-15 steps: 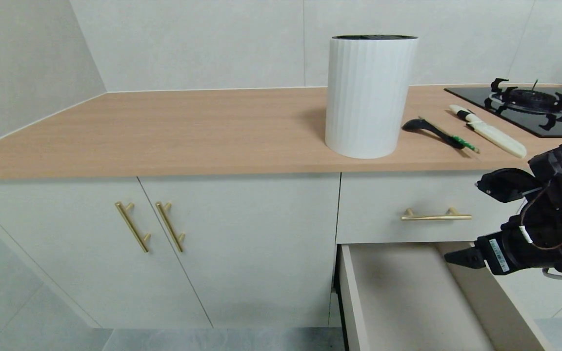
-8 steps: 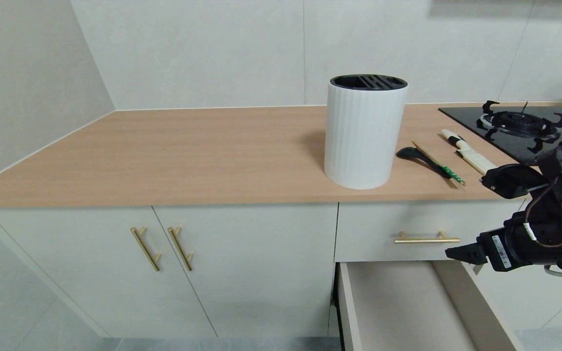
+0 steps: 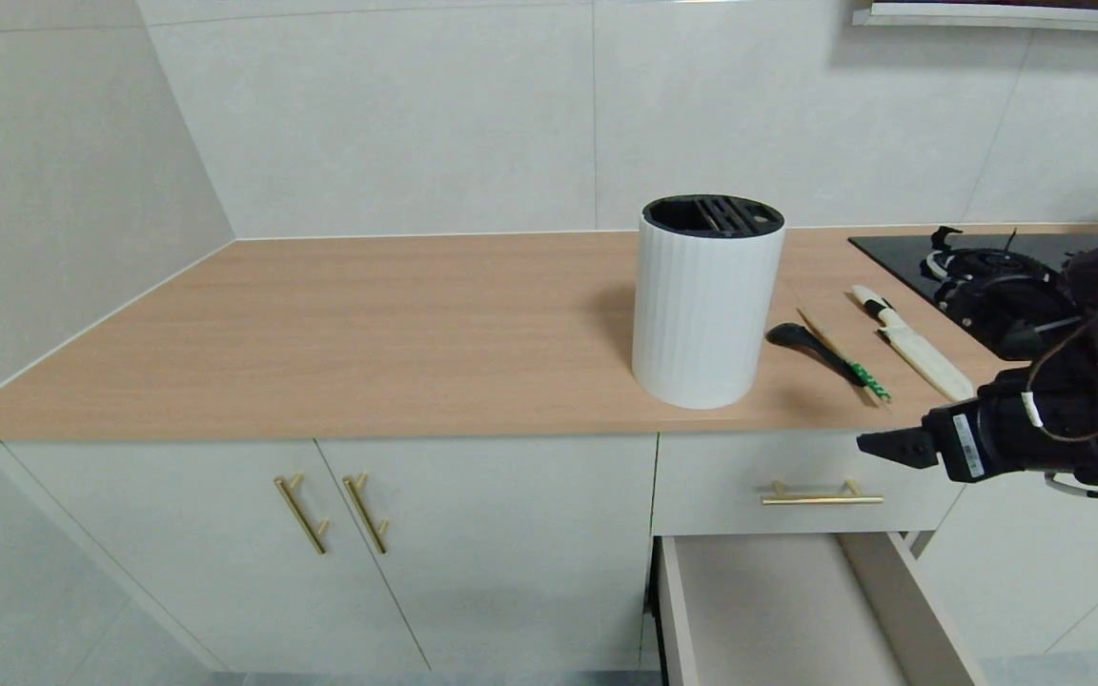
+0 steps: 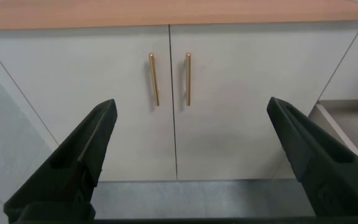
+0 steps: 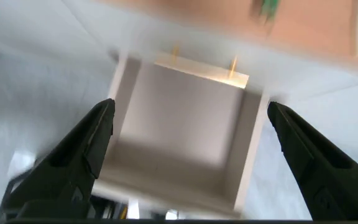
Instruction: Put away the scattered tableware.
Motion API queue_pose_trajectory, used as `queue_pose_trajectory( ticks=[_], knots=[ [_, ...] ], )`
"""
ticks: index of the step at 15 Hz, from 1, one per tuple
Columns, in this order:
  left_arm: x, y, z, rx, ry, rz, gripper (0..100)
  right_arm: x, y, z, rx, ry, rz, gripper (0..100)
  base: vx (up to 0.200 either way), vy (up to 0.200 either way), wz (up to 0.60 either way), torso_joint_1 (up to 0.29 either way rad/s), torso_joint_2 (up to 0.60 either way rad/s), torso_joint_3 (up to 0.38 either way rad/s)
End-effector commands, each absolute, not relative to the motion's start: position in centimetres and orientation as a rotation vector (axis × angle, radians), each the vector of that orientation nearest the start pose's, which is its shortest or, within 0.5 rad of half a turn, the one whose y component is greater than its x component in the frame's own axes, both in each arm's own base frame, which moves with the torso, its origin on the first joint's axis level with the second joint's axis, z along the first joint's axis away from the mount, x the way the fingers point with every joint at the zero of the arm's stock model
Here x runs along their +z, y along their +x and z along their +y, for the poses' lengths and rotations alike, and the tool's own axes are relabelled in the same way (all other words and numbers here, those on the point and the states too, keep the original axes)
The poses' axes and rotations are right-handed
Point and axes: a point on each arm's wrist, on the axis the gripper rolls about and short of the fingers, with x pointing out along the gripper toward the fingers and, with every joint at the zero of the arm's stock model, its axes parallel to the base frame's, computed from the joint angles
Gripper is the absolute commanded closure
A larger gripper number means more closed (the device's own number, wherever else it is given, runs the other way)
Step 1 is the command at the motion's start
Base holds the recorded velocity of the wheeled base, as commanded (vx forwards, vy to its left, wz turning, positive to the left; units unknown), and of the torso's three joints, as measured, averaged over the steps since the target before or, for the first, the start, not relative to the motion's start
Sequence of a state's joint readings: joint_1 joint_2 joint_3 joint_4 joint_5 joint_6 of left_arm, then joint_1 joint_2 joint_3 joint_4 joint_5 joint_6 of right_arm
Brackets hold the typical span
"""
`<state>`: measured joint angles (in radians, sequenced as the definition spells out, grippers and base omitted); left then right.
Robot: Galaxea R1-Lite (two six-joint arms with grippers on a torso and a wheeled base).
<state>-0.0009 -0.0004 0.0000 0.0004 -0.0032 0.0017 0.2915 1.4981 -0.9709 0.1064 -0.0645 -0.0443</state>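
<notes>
On the wooden counter (image 3: 368, 333) lie a black spoon (image 3: 800, 340), chopsticks with a green end (image 3: 846, 360) and a white knife (image 3: 909, 341), all just right of a white ribbed holder (image 3: 707, 305) with a black slotted top. My right gripper (image 3: 935, 381) hangs open in front of the counter edge, right of these utensils and above the open drawer (image 3: 678, 610). In the right wrist view the gripper (image 5: 188, 162) looks down into the bare drawer (image 5: 185, 143). My left gripper (image 4: 191, 162) is open and faces the cabinet doors (image 4: 166, 112).
A black gas stove (image 3: 978, 272) sits at the counter's right end. A shut drawer with a gold handle (image 3: 821, 497) is above the open one. Two cabinet doors with gold handles (image 3: 330, 513) are on the left. Tiled walls close the back and left.
The head camera has risen, so the whole scene sits lower in the picture. My right gripper has lifted from drawer height to counter-edge height, still open.
</notes>
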Motion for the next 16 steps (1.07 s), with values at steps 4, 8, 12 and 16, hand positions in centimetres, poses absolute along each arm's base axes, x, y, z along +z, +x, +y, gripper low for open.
queue_pose_trajectory(
  ticks=[4,8,12,16],
  knots=[
    [7.5,-2.3,0.0,-0.003,0.002,0.0,0,21.7,28.5,7.8,0.118,-0.095,0.587,0,0.0,0.0,0.0,0.0,0.0,0.0],
    [7.5,-2.3,0.0,-0.003,0.002,0.0,0,20.1,31.4,5.9,0.014,-0.064,0.554,0,0.0,0.0,0.0,0.0,0.0,0.0],
    [7.5,-2.3,0.0,-0.005,0.002,0.0,0,19.2,32.1,5.6,0.004,-0.068,0.58,0,0.0,0.0,0.0,0.0,0.0,0.0],
    [7.5,-2.3,0.0,-0.005,0.002,0.0,0,18.2,32.7,5.7,0.002,-0.073,0.605,0,0.0,0.0,0.0,0.0,0.0,0.0]
  ],
)
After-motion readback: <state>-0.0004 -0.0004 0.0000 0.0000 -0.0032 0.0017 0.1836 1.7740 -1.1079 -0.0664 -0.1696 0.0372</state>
